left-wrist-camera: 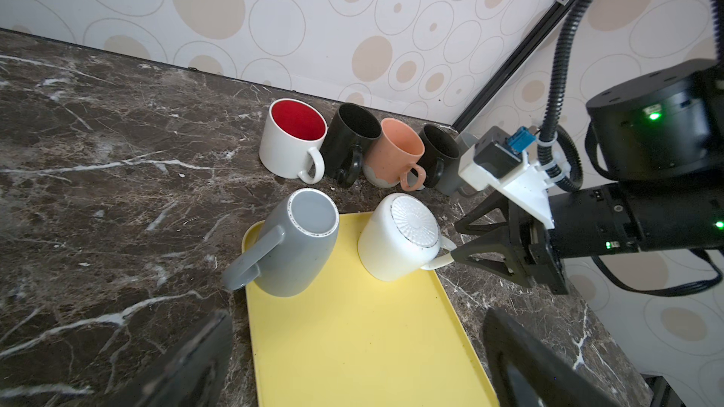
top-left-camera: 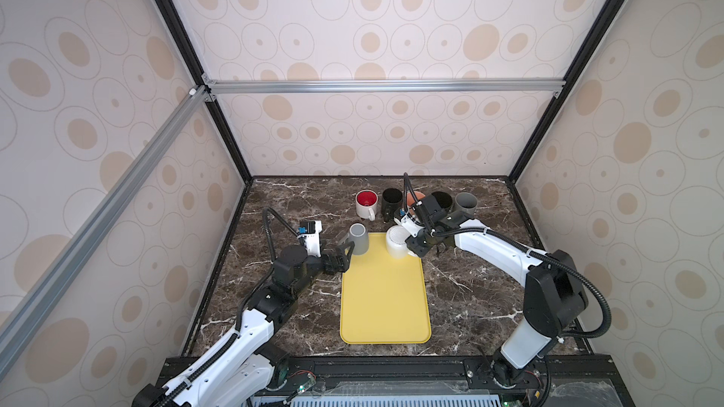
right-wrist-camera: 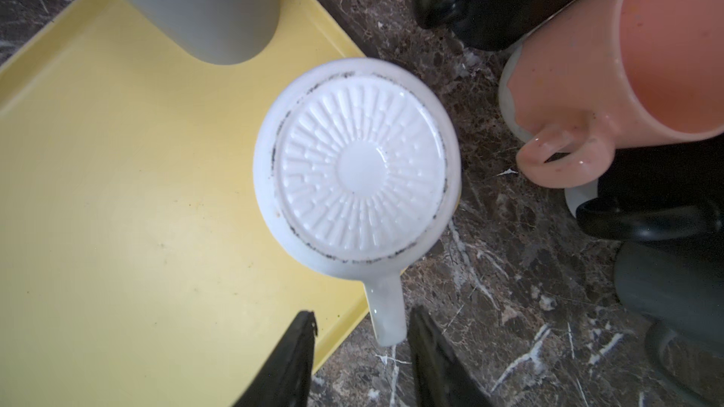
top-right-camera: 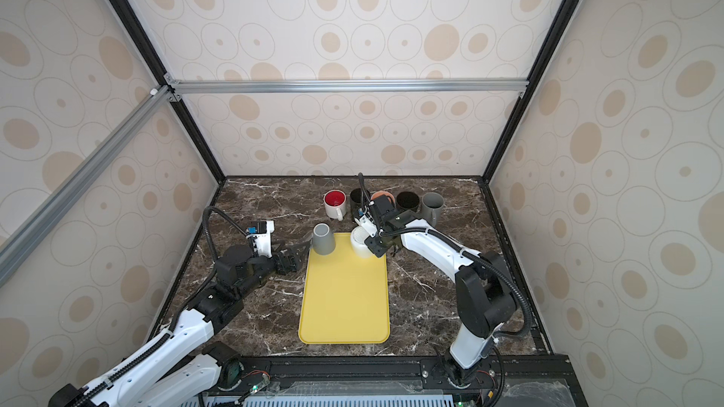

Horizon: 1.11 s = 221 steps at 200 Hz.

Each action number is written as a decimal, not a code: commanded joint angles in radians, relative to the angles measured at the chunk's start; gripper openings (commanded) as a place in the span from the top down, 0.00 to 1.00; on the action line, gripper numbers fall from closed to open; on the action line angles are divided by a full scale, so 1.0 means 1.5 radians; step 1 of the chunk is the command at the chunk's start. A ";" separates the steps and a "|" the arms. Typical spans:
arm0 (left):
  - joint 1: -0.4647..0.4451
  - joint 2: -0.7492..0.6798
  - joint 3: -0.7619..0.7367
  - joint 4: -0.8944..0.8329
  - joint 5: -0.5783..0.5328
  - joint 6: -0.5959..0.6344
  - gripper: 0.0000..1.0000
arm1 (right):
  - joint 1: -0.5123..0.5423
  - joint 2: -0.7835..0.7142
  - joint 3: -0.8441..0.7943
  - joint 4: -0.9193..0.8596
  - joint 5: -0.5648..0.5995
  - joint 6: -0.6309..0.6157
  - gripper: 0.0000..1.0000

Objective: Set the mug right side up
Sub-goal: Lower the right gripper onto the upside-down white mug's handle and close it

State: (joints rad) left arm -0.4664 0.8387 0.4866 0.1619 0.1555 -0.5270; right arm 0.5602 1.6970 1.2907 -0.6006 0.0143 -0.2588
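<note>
Black fingers [right-wrist-camera: 290,366] of the right gripper [right-wrist-camera: 364,315] are filling the near edge of the right wrist view, straddling the handle of the white mug [right-wrist-camera: 356,166]; one finger is lying almost against the handle while a clear gap is showing on the other side, so the jaws are standing partly apart and are not clamping anything. That white mug is sitting upside down, its ribbed base facing up, on the far right corner of the yellow tray [right-wrist-camera: 117,189], and its handle is reaching out past the tray's rim over the marble table [right-wrist-camera: 509,287]. On the tray's far left corner a grey mug [top-left-camera: 359,238] is also standing mouth down, its handle pointing toward the left gripper [top-left-camera: 346,256], which is held well up just beside it with its fingers spread wide and gripping nothing. Behind the tray, five more mugs are standing mouth up, close together in a row near the back wall: a red-lined mug [top-left-camera: 366,203], a black mug [top-left-camera: 391,200], a peach mug [left-wrist-camera: 395,154], a second black mug [top-left-camera: 444,198] and a darker grey end mug [top-left-camera: 466,203], with the right arm's wrist camera partly covering the middle ones in both top views
</note>
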 commanded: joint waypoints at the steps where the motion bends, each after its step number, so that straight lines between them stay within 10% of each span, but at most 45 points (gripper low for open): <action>1: 0.005 -0.006 0.001 0.011 0.004 -0.002 0.00 | -0.006 0.020 0.010 -0.019 0.018 -0.020 0.57; 221: 0.005 0.006 -0.003 0.025 0.017 -0.011 0.00 | -0.015 0.120 0.087 -0.029 -0.010 -0.029 0.68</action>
State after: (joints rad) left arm -0.4664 0.8417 0.4751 0.1711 0.1658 -0.5350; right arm 0.5430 1.8488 1.3987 -0.6292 0.0162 -0.2970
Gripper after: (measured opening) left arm 0.998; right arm 0.332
